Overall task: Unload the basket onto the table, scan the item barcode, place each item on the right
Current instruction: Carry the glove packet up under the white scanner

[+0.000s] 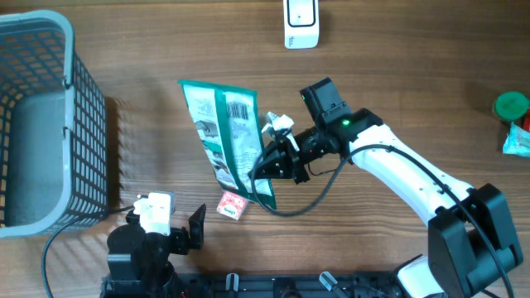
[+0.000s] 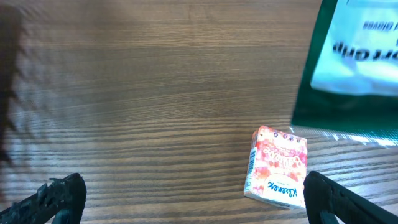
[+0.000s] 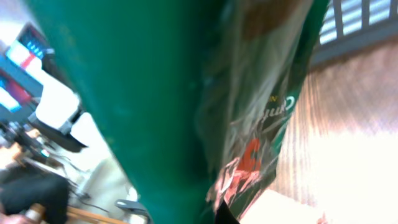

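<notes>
Green bag [image 1: 228, 136], barcode facing up, is pinched at one edge by my right gripper [image 1: 265, 170]; it could twist away from the scanner [image 1: 300, 23]. My left gripper [image 2: 196, 198] is spread, empty.

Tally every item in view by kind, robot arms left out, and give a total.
grey basket: 1
green pack of grip gloves: 1
tissue pack: 1
white scanner: 1
green round object: 1
blue-green packet: 1, cut off by the frame edge
Total: 6
</notes>
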